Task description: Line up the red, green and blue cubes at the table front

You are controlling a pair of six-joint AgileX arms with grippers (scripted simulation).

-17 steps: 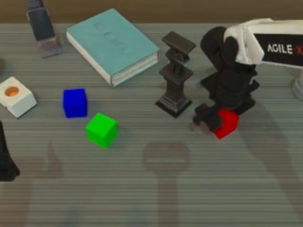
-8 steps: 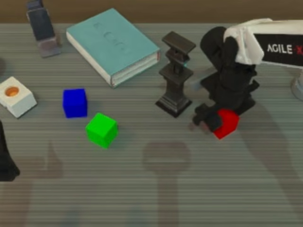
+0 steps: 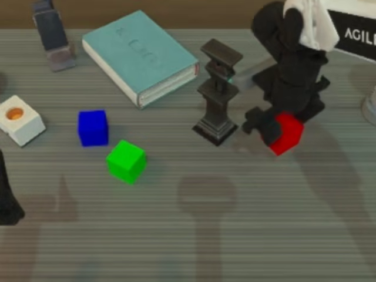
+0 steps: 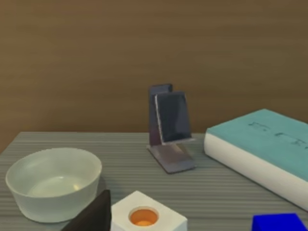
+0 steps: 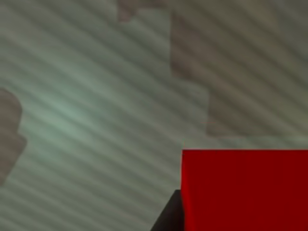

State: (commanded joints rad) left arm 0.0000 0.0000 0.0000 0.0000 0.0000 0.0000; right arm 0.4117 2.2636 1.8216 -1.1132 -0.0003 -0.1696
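My right gripper (image 3: 281, 132) is shut on the red cube (image 3: 288, 134), held just above the grey table (image 3: 235, 235) at the right, beside a black stand. In the right wrist view the red cube (image 5: 245, 190) fills the corner against one dark finger (image 5: 168, 219). At the table's left the green cube (image 3: 126, 160) and the blue cube (image 3: 93, 127) rest close together, both untouched. The blue cube (image 4: 280, 222) also shows in the left wrist view. My left gripper (image 3: 6, 202) is parked at the left edge, open, with nothing in it.
A teal book (image 3: 140, 54) lies at the back, a phone holder (image 3: 51, 32) at the back left. The tall black stand (image 3: 218, 91) rises just left of my right gripper. A white block with an orange dimple (image 3: 20, 119) and a pale bowl (image 4: 53, 183) sit at the far left.
My right gripper has risen with the red cube and shifted slightly toward the back right. The green and blue cubes and the left arm have not moved.
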